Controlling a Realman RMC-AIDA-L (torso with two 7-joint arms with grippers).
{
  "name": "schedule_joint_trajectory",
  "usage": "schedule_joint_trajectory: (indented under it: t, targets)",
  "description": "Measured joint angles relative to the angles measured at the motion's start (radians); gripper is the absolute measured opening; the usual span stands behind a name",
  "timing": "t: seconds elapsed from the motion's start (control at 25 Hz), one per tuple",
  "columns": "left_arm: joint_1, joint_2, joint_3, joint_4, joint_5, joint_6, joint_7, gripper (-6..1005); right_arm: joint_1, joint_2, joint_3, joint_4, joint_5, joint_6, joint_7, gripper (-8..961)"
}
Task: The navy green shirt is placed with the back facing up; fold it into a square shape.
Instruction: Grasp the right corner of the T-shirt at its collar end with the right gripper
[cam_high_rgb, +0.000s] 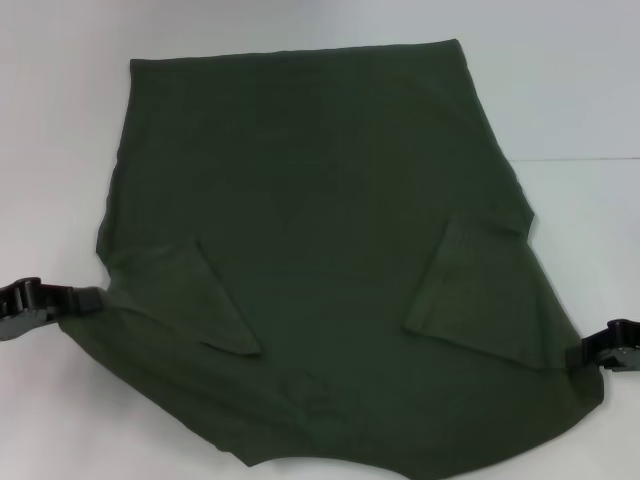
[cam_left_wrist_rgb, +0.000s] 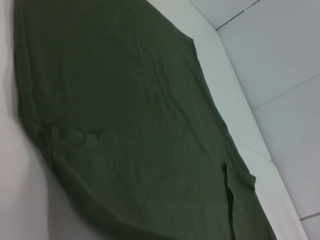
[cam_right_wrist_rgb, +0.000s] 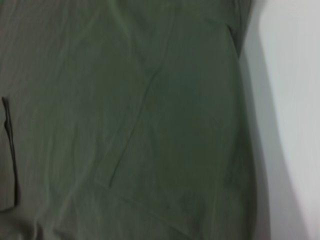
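Shirt (cam_high_rgb: 330, 250), navy green, is lying spread flat over a white table (cam_high_rgb: 560, 90) and taking up most of the head view, plain back side facing up, no lettering showing. Straight hem edge is running along the far side; the near end, closest to the robot, is narrowing to a rounded edge that is reaching the bottom of the head view. Both short sleeves are lying folded inward over the body: left sleeve (cam_high_rgb: 205, 300) is forming a triangular flap pointing toward the middle, right sleeve (cam_high_rgb: 470, 290) is sitting as a slanted rectangular panel. Left gripper (cam_high_rgb: 95, 298), black, is raised at the shirt's left edge near the shoulder, touching the cloth; it is pinching the fabric. Right gripper (cam_high_rgb: 582, 355), black, is sitting at the opposite edge by the right shoulder, likewise against the cloth, its jaw state not readable. Left wrist view is showing the shirt (cam_left_wrist_rgb: 130, 130) stretching away across the table (cam_left_wrist_rgb: 230, 100). Right wrist view is filling with the softly creased fabric (cam_right_wrist_rgb: 125, 125) beside a strip of table (cam_right_wrist_rgb: 295, 100).
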Motion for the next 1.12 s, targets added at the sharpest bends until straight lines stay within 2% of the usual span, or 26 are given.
schedule_joint_trajectory:
  t: [0.12, 0.32, 0.76, 0.96, 1.12]
  targets:
    - [0.0, 0.0, 0.0, 0.0, 0.0, -0.002, 0.001, 7, 0.001, 0.001, -0.006, -0.002, -0.002, 0.0, -0.013, 191]
    - [0.0, 0.0, -0.001, 0.0, 0.0, -0.003, 0.007, 8, 0.007, 0.009, -0.026, -0.002, -0.003, 0.004, -0.056, 122]
    - [-0.002, 0.0, 0.002, -0.002, 0.0, -0.003, 0.01, 11, 0.006, 0.003, -0.044, -0.008, -0.005, 0.0, -0.051, 39]
    - [-0.003, 0.0, 0.001, -0.003, -0.001, -0.003, 0.012, 12, 0.007, 0.003, -0.047, -0.008, -0.005, -0.005, -0.049, 47]
    - [-0.003, 0.0, 0.0, -0.003, -0.001, -0.003, 0.012, 13, 0.009, 0.003, -0.052, -0.012, -0.005, -0.011, -0.049, 129]
